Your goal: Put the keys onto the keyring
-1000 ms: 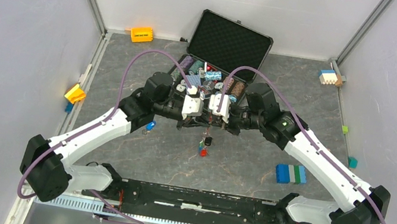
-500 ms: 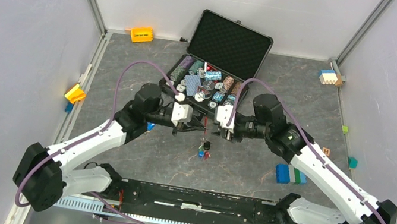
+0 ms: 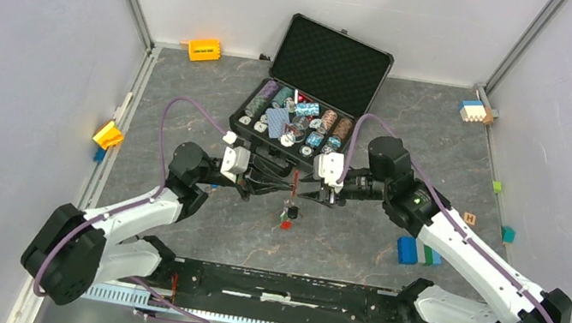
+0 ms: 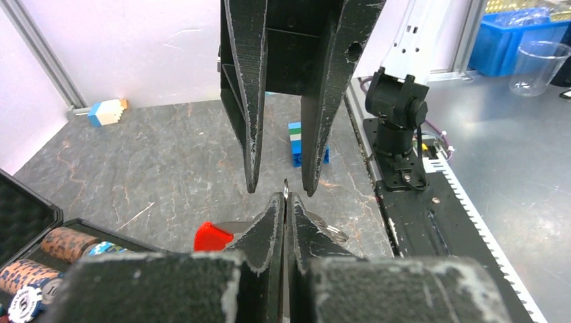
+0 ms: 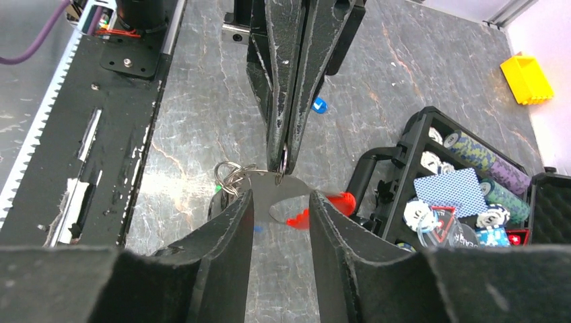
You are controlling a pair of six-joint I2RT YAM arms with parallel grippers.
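While what appears to be a loose blue-capped key (image 5: 320, 104) lies on the table beneath the left arm, short of the open poker-chip case (image 3: 328, 64) and toward its left end, the two arms meet tip to tip in the air just on the near side of that case. The left gripper (image 4: 284, 202), fingers pressed together, pinches the thin metal loop of the keyring (image 5: 283, 161) and holds it clear of the table. From the loop the red fob (image 4: 212, 237) and a small bunch of keys (image 3: 289, 212) hang downward, so the long axis of the load runs roughly vertical, across the line of both pairs of fingers. Whether each of those keys is already threaded on cannot be made out at this size. The right gripper (image 5: 277, 202) faces the loop from the opposite side with its fingers spread, one to either side of the hanging metal and gripping nothing. Its tips sit level with the left gripper's and just beside them, so the loop stands directly ahead of the open claw. Judged from this, the right arm is placed to close on the ring or work its split. The left arm, the nearer one to the loose key, has its claw occupied. Beyond them the case stands with its lid raised.
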